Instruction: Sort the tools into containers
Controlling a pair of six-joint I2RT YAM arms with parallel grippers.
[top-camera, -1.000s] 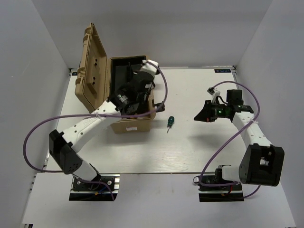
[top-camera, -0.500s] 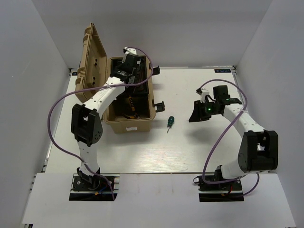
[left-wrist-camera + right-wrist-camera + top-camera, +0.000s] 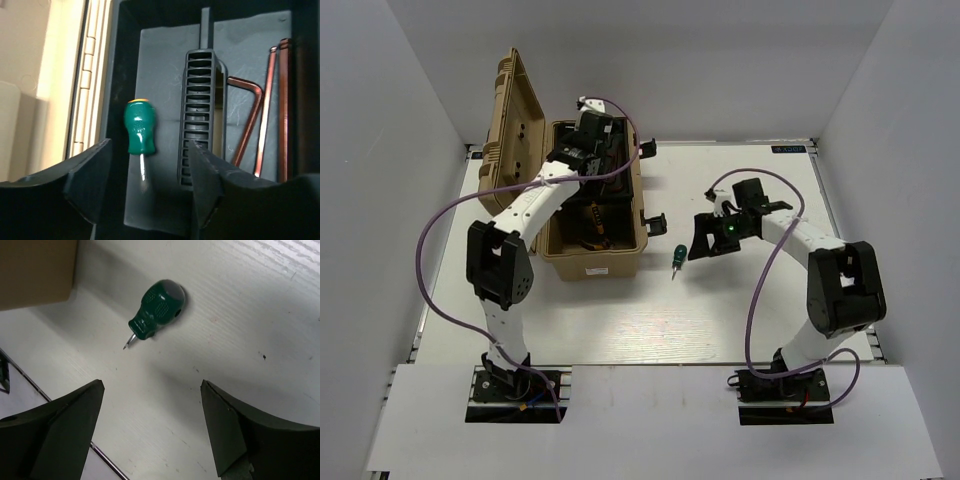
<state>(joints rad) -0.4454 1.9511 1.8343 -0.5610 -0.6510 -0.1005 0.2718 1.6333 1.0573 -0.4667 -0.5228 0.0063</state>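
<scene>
A green-handled screwdriver (image 3: 140, 127) lies loose on the dark floor of the tan toolbox (image 3: 590, 265), beside a ribbed divider (image 3: 200, 115). My left gripper (image 3: 150, 150) hangs open just above its shaft, at the box's far end (image 3: 592, 135). Three dark-red hex keys (image 3: 257, 120) lie in the compartment to the right. Orange-handled pliers (image 3: 593, 228) rest in the near part of the box. A second green screwdriver (image 3: 160, 307) lies on the white table (image 3: 677, 256). My right gripper (image 3: 152, 385) stands wide open just short of its tip (image 3: 700, 243), holding nothing.
The toolbox lid (image 3: 510, 130) stands open to the left. Two black latches (image 3: 655, 222) stick out from the box's right wall toward the table screwdriver. A corner of the box (image 3: 35, 270) is close to my right gripper. White walls enclose the table.
My left gripper moved to the box's far end and opened, leaving the screwdriver on the floor. My right gripper travelled left toward the table screwdriver and went from shut to wide open.
</scene>
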